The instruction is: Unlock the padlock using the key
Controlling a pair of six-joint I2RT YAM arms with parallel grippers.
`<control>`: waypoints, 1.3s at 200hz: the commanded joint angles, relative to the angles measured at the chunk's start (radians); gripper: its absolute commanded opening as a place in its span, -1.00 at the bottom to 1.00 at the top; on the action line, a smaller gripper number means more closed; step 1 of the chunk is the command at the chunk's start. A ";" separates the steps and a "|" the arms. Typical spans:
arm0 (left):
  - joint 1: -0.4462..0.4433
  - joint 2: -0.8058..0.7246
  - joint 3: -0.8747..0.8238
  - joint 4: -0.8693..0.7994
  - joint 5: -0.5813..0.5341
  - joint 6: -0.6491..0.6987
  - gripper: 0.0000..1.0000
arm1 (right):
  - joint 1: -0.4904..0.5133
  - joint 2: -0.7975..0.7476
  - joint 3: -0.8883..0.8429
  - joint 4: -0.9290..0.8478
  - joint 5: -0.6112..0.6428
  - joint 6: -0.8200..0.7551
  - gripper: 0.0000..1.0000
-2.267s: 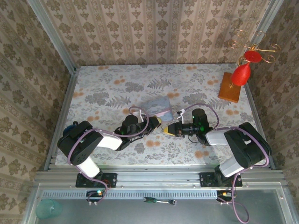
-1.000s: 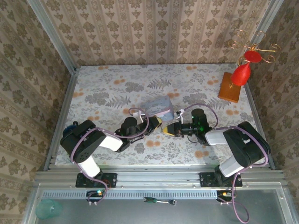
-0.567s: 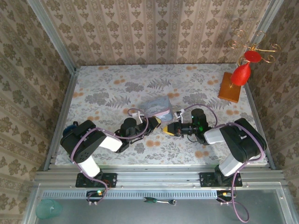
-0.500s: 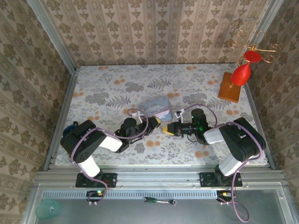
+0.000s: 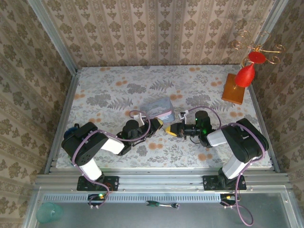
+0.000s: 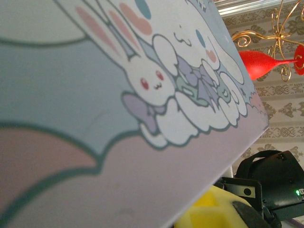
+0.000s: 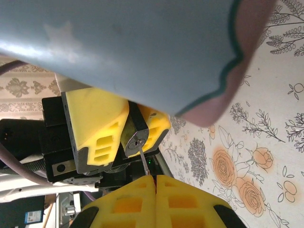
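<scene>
The padlock, a small dark block with a round silvery keyway, sits clamped between the yellow fingers of my left gripper. My right gripper is shut on the key. Its thin blade runs up from the fingertips, and its tip is at the keyway. In the top view my right gripper faces the left one, nearly touching it, just in front of the tin. The shackle is hidden.
A pale blue-pink cartoon tin stands directly behind both grippers and looms close in the wrist views. A wooden block with a red ornament is at the back right. Patterned walls enclose the table.
The right arm's elbow has shifted a little left and its wrist has edged closer to the left gripper. Both grips are unchanged.
</scene>
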 commanded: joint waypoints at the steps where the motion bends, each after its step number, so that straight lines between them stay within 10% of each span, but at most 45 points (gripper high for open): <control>1: -0.029 0.004 0.026 0.105 0.087 0.002 -0.81 | -0.009 0.023 -0.003 0.053 0.108 0.031 -1.00; 260: -0.025 0.030 0.058 0.098 0.084 -0.005 -0.81 | 0.124 -0.037 -0.085 0.149 0.366 0.088 -1.00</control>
